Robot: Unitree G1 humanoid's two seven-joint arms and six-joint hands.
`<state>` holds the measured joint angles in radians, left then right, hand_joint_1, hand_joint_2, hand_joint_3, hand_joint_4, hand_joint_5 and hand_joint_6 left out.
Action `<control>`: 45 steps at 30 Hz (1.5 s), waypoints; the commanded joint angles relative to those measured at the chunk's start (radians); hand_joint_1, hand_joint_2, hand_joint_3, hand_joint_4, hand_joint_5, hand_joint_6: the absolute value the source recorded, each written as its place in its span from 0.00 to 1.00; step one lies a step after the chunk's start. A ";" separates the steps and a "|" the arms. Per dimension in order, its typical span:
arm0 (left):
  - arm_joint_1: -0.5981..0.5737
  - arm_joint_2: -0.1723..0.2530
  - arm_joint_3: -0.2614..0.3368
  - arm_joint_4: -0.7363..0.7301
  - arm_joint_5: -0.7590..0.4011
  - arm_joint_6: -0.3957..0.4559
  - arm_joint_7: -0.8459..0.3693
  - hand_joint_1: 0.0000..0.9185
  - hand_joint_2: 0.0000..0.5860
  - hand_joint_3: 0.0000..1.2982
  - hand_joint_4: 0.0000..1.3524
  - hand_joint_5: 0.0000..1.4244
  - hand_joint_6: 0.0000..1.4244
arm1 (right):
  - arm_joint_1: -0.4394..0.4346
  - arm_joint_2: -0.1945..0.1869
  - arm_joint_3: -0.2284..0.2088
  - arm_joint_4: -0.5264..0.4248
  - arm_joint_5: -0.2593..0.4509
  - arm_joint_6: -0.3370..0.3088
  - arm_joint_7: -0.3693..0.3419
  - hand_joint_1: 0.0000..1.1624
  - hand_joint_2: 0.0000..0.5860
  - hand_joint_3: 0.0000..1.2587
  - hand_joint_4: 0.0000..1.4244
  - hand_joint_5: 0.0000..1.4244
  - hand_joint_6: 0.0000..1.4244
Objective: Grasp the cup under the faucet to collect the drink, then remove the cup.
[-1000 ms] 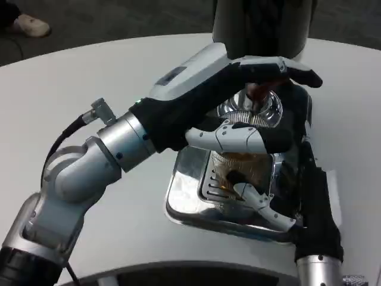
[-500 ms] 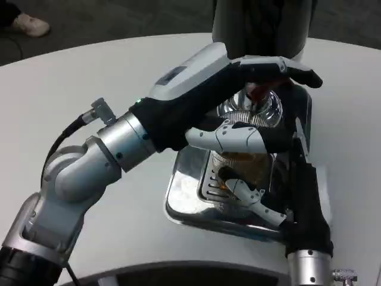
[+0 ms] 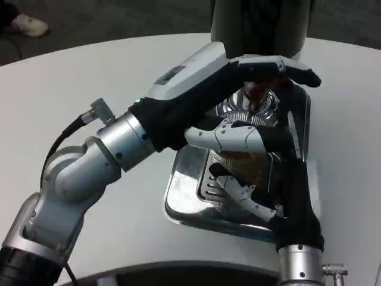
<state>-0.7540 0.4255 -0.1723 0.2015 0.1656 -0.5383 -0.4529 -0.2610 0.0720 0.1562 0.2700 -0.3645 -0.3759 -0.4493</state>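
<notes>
A clear cup point(image 3: 241, 165) with amber drink stands on the chrome drip tray point(image 3: 178, 202), under the chrome faucet point(image 3: 265, 110). My right hand point(image 3: 271, 187) comes in from below and holds its fingers open beside the cup, not yet closed around it. My left hand point(image 3: 238, 98) reaches across from the left. Its outstretched fingers lie flat on top of the red tap handle point(image 3: 256, 89), and its thumb stretches across just above the cup's rim. Both hands hide much of the cup.
The dark dispenser body point(image 3: 262, 24) rises behind the faucet at the table's far edge. The white table point(image 3: 89, 71) spreads to the left. A shoe point(image 3: 27, 24) lies on the floor at top left.
My right forearm and hand have slid leftward and closer to the cup. The left hand stays on the tap handle.
</notes>
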 commanded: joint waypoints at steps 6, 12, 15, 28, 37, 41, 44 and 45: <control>0.019 0.018 -0.019 0.034 0.032 0.011 -0.024 0.00 0.12 0.29 0.21 0.23 0.11 | -0.027 0.028 0.012 0.035 -0.006 -0.007 -0.024 0.77 0.27 0.03 0.02 0.03 0.07; 0.017 0.019 -0.017 0.041 0.033 0.009 -0.022 0.00 0.12 0.29 0.21 0.23 0.11 | -0.041 0.032 0.017 0.060 -0.007 -0.012 -0.031 0.77 0.27 0.03 0.02 0.03 0.07; 0.014 0.020 -0.017 0.047 0.032 0.005 -0.022 0.00 0.12 0.29 0.21 0.23 0.11 | -0.048 0.036 0.020 0.069 -0.008 -0.011 -0.036 0.77 0.27 0.03 0.03 0.03 0.07; 0.010 0.022 -0.014 0.063 0.033 -0.003 -0.020 0.00 0.12 0.29 0.21 0.23 0.11 | -0.080 0.048 0.028 0.114 -0.007 -0.012 -0.055 0.79 0.27 0.06 0.09 0.10 0.10; 0.004 0.022 -0.014 0.078 0.034 -0.010 -0.017 0.00 0.12 0.29 0.22 0.23 0.11 | -0.094 0.049 0.029 0.128 -0.008 -0.012 -0.063 0.79 0.27 0.07 0.10 0.11 0.10; 0.005 0.022 -0.015 0.080 0.035 -0.011 -0.016 0.00 0.12 0.29 0.22 0.23 0.11 | -0.096 0.048 0.026 0.132 -0.010 -0.008 -0.071 0.79 0.29 0.08 0.11 0.12 0.11; 0.005 0.024 -0.014 0.080 0.035 -0.012 -0.015 0.00 0.12 0.29 0.22 0.23 0.11 | -0.097 0.047 0.023 0.134 -0.011 -0.008 -0.078 0.80 0.29 0.10 0.13 0.14 0.13; 0.005 0.025 -0.014 0.080 0.035 -0.012 -0.015 0.00 0.12 0.29 0.22 0.23 0.11 | -0.097 0.046 0.023 0.134 -0.011 -0.008 -0.080 0.80 0.29 0.10 0.13 0.15 0.13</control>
<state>-0.7752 0.4275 -0.1719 0.2544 0.1652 -0.5725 -0.4464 -0.3548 0.0948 0.1755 0.3930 -0.3665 -0.3759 -0.5150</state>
